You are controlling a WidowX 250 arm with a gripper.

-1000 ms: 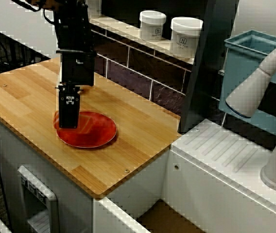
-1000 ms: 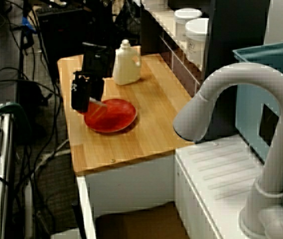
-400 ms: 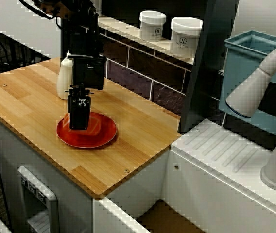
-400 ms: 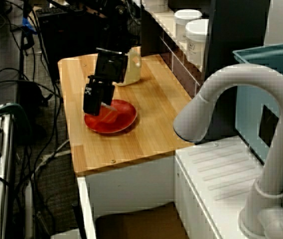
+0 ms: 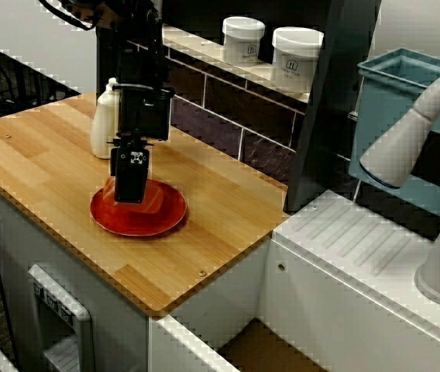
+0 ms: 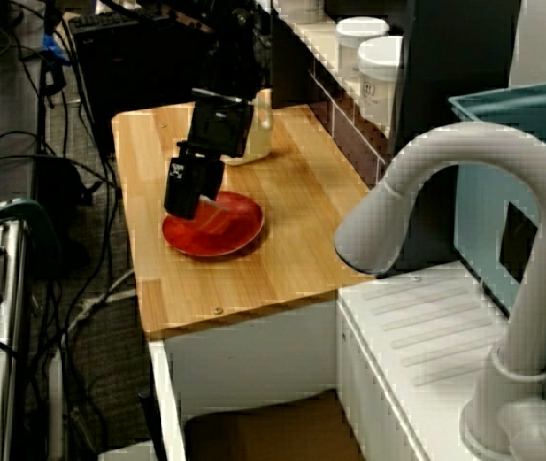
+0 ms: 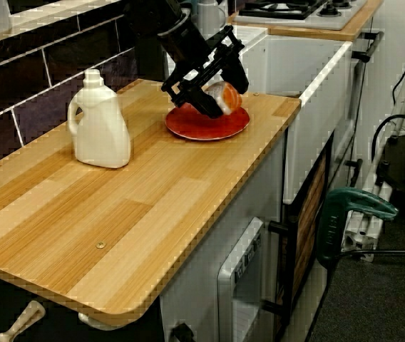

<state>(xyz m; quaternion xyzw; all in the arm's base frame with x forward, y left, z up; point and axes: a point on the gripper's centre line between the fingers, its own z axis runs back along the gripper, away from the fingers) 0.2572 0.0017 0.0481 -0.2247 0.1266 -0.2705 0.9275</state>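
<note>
Counter-end view: the gripper hung tilted over the red plate, its black fingers closed on an orange-and-white food piece. The piece stuck out past the tips, low over the plate's middle. Whether it touched the plate could not be told from that angle. In the sink-side view the gripper's body stood in front of the piece, so only an orange edge showed beside and below the fingers, inside the plate's rim. The view past the faucet showed much the same, with orange reaching out from the tips across the plate's middle.

The plate lay flat on the wooden counter, toward the end that met the sink unit. A white jug with a handle stood upright on the counter near the tiled wall, well apart from the plate — in the sink-side view it stood just behind the arm. On the ledge above the dark tiles sat a white tub and, beside it, a second tub. A white drainboard adjoined the counter — a pale faucet curved over it, and a teal bin stood behind.
</note>
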